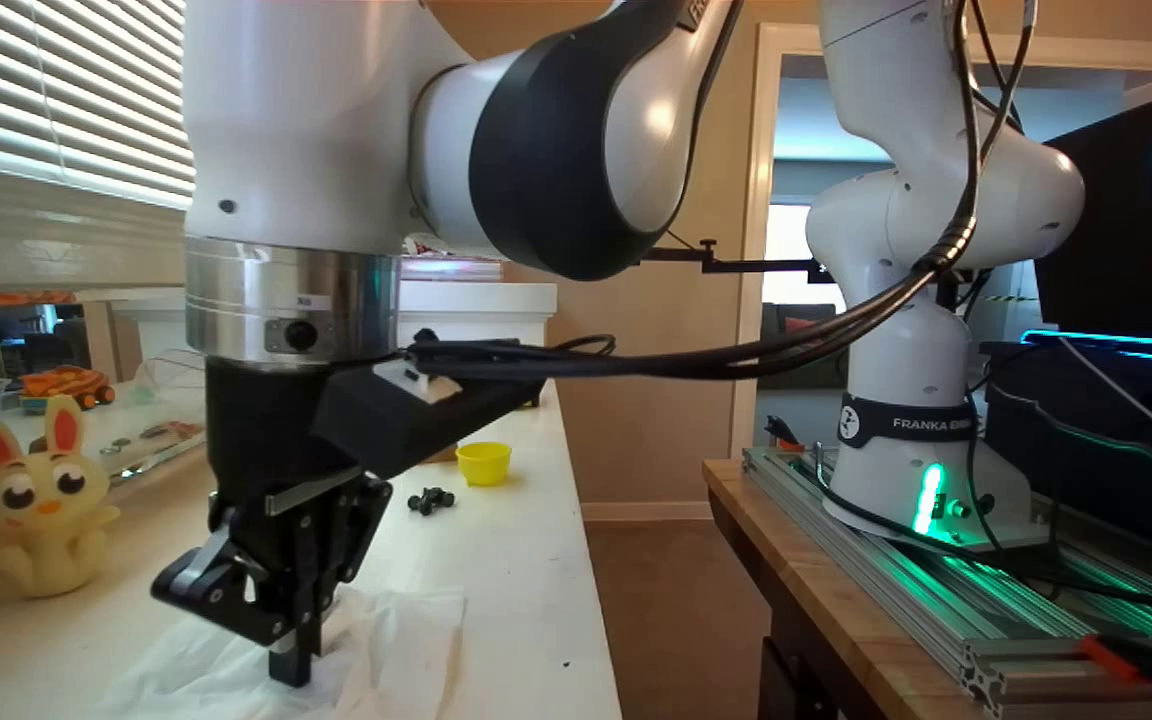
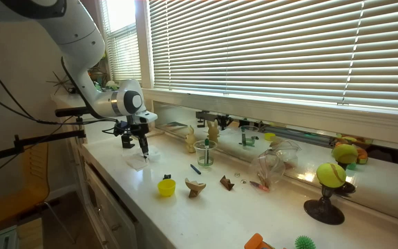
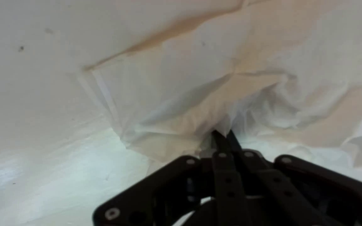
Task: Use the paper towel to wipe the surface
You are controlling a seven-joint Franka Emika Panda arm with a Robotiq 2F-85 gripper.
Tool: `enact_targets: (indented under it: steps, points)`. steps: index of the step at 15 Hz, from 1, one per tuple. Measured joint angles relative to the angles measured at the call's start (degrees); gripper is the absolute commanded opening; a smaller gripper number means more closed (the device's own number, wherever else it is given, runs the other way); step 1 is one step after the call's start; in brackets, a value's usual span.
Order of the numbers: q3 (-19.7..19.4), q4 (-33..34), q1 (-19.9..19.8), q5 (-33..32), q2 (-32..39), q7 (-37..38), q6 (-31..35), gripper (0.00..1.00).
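Paper towel (image 3: 174,103): crumpled on white countertop (image 2: 202,218), beneath the gripper (image 1: 292,664). Fingers: pinched together, seemingly on a fold. Step, I judge: towel gripped, picking-up stage; next, a lift off the counter. Likely obstacles round gripper, in an exterior view: rabbit (image 2: 189,141), two o'clock; black toy (image 2: 167,176), half past four; yellow cup (image 2: 166,188), five.

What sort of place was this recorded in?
Probably a room in a home, partly used as a robot workspace: horizontal window blinds hang above a long white countertop, and a Franka arm reaches over it. Which room is unclear.
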Motion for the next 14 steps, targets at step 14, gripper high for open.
enact_targets:
  steps: [14]
  points:
    - [-4.4,5.1,3.6,-1.5,-5.2,-1.7,-0.1,0.00]
